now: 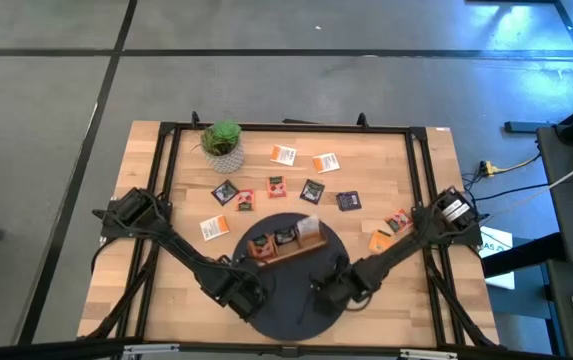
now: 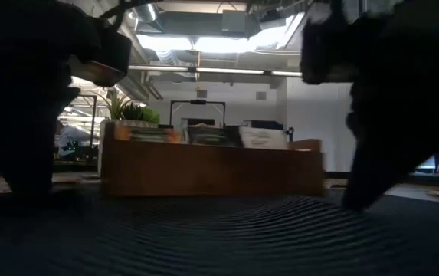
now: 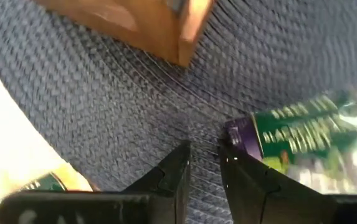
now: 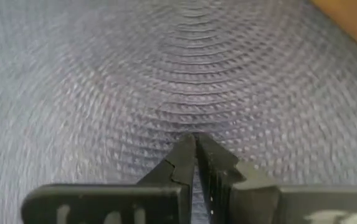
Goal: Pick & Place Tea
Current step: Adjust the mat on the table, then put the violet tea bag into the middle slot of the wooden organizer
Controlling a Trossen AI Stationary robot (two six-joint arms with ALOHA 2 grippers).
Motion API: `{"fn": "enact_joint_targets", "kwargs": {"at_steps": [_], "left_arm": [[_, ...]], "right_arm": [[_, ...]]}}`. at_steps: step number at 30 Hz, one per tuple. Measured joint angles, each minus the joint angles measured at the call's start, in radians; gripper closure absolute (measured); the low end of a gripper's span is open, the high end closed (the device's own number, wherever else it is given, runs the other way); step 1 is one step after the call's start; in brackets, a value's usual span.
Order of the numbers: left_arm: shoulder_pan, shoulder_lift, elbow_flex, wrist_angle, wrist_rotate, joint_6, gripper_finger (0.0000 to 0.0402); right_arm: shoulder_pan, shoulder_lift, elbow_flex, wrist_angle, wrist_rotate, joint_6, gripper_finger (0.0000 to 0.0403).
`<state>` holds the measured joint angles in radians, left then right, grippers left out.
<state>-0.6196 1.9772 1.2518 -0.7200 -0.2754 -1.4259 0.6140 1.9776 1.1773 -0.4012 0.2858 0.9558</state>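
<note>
Several small tea packets lie loose on the wooden table, among them an orange-white one [image 1: 283, 154] and a dark one [image 1: 312, 190]. Others stand in the brown tray [image 1: 306, 236] on the round dark mat [image 1: 296, 312]. My left gripper [image 3: 204, 152] points down over the mat's near left part, open by a narrow gap with only mat showing between its fingers. A black-green packet with a purple end [image 3: 290, 134] lies just beside one finger. My right gripper [image 4: 195, 140] is shut and holds nothing, low over the mat's near right part. My left gripper has the black-green packet's purple end [image 3: 237, 135] right next to the outer side of one finger [image 3: 243, 174]. I cannot tell whether they touch. Nothing is between the fingers.
A small potted plant [image 1: 223, 142] stands at the table's far left. The tray [image 2: 211, 165] rises just beyond both grippers. A black frame [image 1: 421, 180] runs around the table top. Another packet [image 3: 41, 183] lies at the mat's edge near my left gripper.
</note>
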Motion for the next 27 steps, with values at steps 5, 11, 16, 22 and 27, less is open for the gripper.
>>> {"fn": "enact_joint_targets", "kwargs": {"at_steps": [5,11,16,22,27], "left_arm": [[0.04,0.007,-0.001,0.002,-0.003,0.048,0.0318],[0.073,0.002,-0.003,0.002,0.002,0.113,0.0318],[0.069,-0.038,-0.012,-0.034,-0.011,0.114,0.0318],[0.053,-0.125,-0.008,-0.038,-0.023,0.08,0.0318],[0.015,-0.161,-0.007,0.023,-0.013,0.085,0.0318]], "right_arm": [[0.021,0.0,0.0,0.003,0.006,0.038,0.0378],[0.021,-0.003,0.0,0.003,0.014,0.037,0.0378],[0.02,-0.029,-0.003,0.003,0.017,0.039,0.0378],[0.013,-0.075,-0.002,0.019,0.027,0.06,0.0378],[-0.005,-0.087,-0.002,0.157,0.029,0.109,0.0378]]}}
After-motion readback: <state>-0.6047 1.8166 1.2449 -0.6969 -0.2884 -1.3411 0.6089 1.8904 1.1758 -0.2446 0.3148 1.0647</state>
